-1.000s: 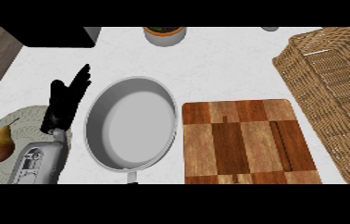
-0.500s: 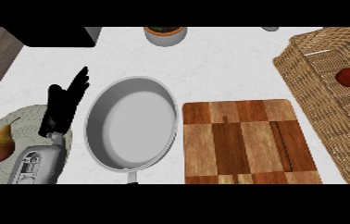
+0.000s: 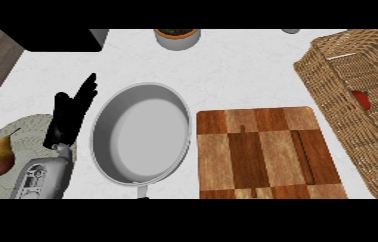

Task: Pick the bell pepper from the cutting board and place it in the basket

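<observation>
Bell pepper (image 3: 359,99): lay inside the basket, far across the counter from the left hand, seen only as a red patch through the weave; off the cutting board already, so placing judged done.
Left hand (image 3: 71,117): open, fingers straight and pointing up-view, holding nothing, resting at the counter's left beside the pan.
Right hand: absent from the head view.
Pan (image 3: 140,132): sat just to the right of the left hand, grey and shallow, handle toward the lower edge.
Plate (image 3: 29,131): lay just left of and below the hand, woven-looking, partly under the forearm, with a pear (image 3: 6,153) at its left edge.
Cutting board (image 3: 264,152): lay beyond the pan from the hand, bare wood, nothing on it.
Basket (image 3: 347,93): stood farthest from the hand, past the board's right edge, tall wicker walls.
Handling: judged light, stiff-walled but hollow, smooth and somewhat slippery skin; best taken round the widest part of the body, not by the stem.
Edges and room: open white counter above the pan and board; pot (image 3: 177,37) well up-view from the hand; basket rim the one edge to clear on any lift.
</observation>
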You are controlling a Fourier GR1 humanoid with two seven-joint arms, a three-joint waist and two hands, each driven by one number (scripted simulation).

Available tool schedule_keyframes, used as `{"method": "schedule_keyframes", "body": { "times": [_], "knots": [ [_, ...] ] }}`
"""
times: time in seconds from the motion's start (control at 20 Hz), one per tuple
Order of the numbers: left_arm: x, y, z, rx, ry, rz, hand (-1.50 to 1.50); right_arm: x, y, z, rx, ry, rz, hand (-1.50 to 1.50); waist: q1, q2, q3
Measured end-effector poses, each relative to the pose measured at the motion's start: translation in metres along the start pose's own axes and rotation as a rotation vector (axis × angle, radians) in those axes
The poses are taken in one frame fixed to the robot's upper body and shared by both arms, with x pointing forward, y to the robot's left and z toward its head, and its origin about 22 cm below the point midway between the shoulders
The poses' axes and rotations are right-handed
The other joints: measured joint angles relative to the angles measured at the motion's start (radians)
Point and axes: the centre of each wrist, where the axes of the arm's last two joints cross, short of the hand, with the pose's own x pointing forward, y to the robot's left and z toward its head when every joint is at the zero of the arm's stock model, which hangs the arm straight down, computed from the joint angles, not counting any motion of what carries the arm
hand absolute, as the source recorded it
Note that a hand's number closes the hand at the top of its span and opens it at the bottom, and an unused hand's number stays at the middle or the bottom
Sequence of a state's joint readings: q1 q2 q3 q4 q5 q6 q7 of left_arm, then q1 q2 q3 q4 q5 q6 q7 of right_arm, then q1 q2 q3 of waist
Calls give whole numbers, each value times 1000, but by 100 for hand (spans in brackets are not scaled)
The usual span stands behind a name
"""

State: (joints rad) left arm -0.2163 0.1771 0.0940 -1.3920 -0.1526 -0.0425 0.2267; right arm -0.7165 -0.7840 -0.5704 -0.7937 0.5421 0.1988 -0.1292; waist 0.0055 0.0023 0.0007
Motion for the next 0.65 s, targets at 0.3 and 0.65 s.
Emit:
{"method": "schedule_keyframes", "body": {
  "times": [0.3,0.65],
  "knots": [
    [2,-2,1,5,0,0,0,-24,-49,9,-153,96,-97,-150,0,1,0],
    [5,7,1,10,-6,2,0,-77,-119,51,-216,190,-171,-150,-2,4,2]
  ]
}}
